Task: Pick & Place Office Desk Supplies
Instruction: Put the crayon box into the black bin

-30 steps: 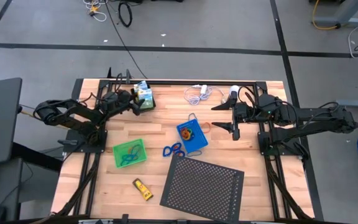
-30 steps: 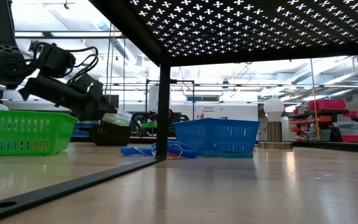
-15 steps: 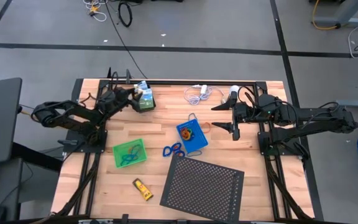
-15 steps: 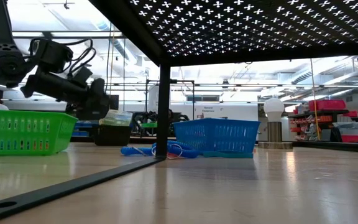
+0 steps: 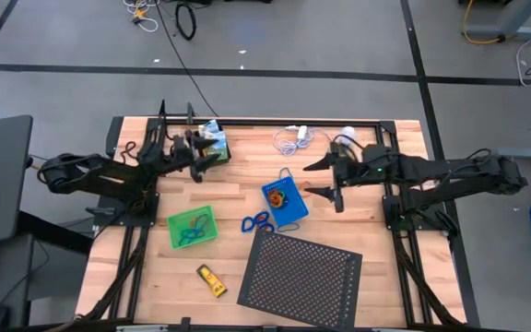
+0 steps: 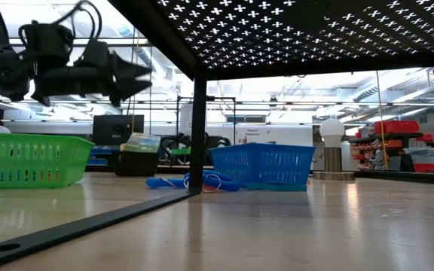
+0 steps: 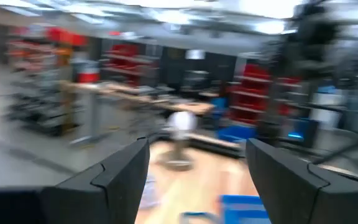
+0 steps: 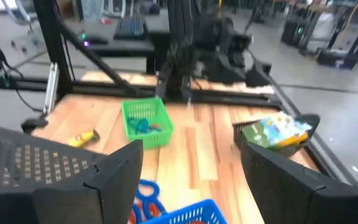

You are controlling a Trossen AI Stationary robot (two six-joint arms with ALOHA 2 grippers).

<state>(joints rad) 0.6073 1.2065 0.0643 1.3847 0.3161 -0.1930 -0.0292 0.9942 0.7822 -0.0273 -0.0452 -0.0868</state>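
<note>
Wooden tabletop on my feed: nearest me lies the yellow tube, then the green tray and blue tray with blue loops between. Farther back, the left gripper hangs released just beside the black tray; the right gripper waits, fingers spread, beside the blue tray.

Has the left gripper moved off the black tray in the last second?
Yes. In the low view the left gripper has lifted well clear above the black tray, jaws open; in the high view it now sits just left of the tray.
</note>
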